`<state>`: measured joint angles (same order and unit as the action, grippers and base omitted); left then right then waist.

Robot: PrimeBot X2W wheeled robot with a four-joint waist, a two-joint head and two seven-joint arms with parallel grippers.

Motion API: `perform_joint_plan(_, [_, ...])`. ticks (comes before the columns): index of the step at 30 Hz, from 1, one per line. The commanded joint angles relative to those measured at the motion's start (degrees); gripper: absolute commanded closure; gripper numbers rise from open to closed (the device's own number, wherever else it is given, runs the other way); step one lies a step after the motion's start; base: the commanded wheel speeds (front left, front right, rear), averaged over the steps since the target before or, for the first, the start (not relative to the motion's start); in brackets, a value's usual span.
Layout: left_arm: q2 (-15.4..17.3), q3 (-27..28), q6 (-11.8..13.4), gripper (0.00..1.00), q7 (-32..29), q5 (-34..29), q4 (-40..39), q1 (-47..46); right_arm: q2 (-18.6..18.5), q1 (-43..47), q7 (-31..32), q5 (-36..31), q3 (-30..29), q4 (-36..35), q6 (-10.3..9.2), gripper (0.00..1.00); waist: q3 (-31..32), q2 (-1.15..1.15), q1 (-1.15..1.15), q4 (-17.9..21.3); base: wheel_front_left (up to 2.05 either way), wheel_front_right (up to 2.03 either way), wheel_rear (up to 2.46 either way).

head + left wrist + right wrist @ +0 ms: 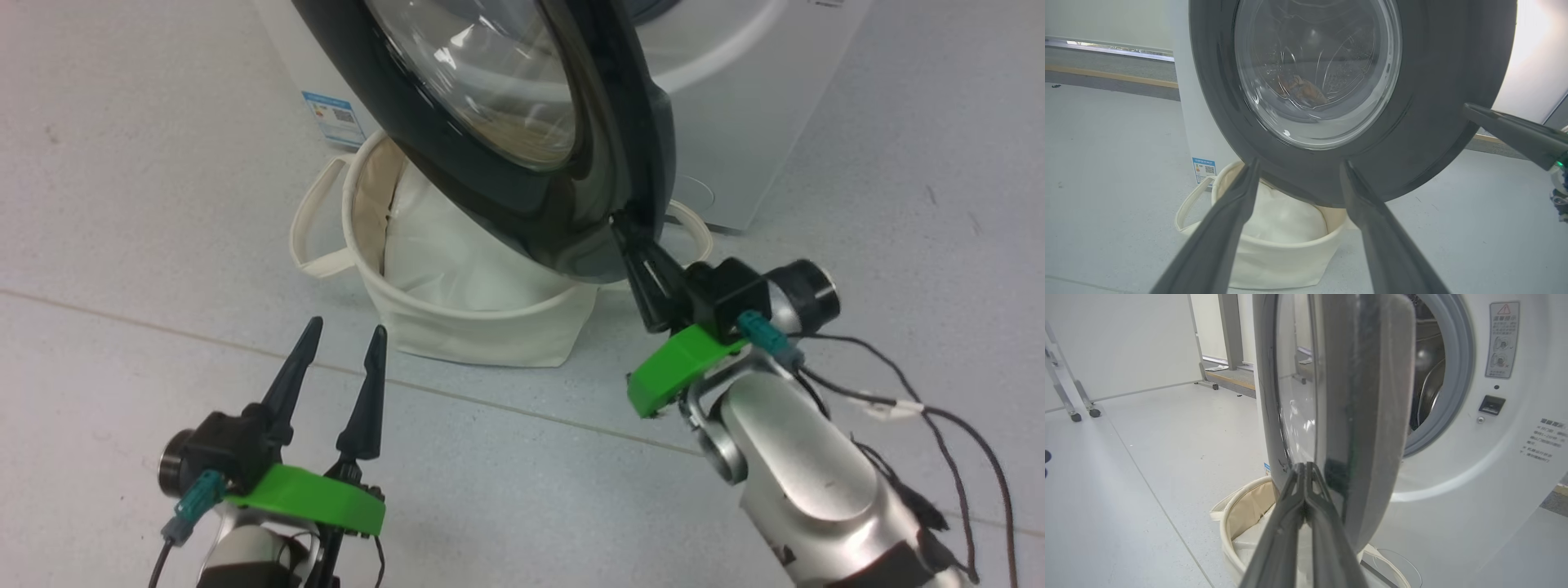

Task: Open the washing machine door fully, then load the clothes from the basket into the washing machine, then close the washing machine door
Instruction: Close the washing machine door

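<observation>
Plainly, the washing machine door [506, 220] is only part-open: it swings out from the washing machine [759, 122] at the top of the head view and hangs over the basket [473, 327] in the middle of the frame. The basket sits on the floor, close against the machine's front, its white laundry [457, 253] half hidden by the door's black rim.

The right tool [624, 233] has its fingers pressed together with nothing between them. Their tips meet the door's lower edge, right of centre. Held as one stiff point, it looks set to push the door wider.

The left tool [347, 327] waits at lower left with its fingers spread apart and empty. It points at the basket, probably ready to pick from it once the door clears.
</observation>
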<state>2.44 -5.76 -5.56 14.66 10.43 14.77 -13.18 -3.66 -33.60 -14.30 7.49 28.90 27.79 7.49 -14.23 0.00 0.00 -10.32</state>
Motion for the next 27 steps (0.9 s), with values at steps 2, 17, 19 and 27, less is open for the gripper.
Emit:
perform_joint_plan(2, [0.4, 1.4, 0.2, 0.00, 0.3, 0.4, -1.5, -1.2, 0.8, -1.7, -0.7, -0.6, -1.0, -1.5, 0.00, 1.00, -0.2, 0.00, 0.00, -0.4, 0.00, 0.00, 0.00])
perform_joint_plan(17, [0.4, -0.3, 0.9, 0.00, 0.3, 1.7, -1.5, -3.2, 0.8, -7.1, -0.7, -4.4, -11.0, 0.7, 0.00, 1.00, -3.4, 0.00, 0.00, -1.5, 0.00, 0.00, 0.00])
perform_joint_plan(19, [0.4, -0.7, 1.0, 0.00, 0.3, 1.8, -1.6, -3.5, 0.8, -8.1, -0.7, -5.6, -12.4, 1.3, 0.00, 1.00, -4.0, 0.00, 0.00, -1.7, 0.00, 0.00, 0.00])
perform_joint_plan(27, [0.4, -2.6, 1.8, 0.00, 0.3, 3.0, -2.0, -4.9, 0.8, -12.4, -0.7, -9.9, -18.7, 3.6, 0.00, 1.00, -6.9, 0.00, 0.00, -3.0, 0.00, 0.00, 0.00])
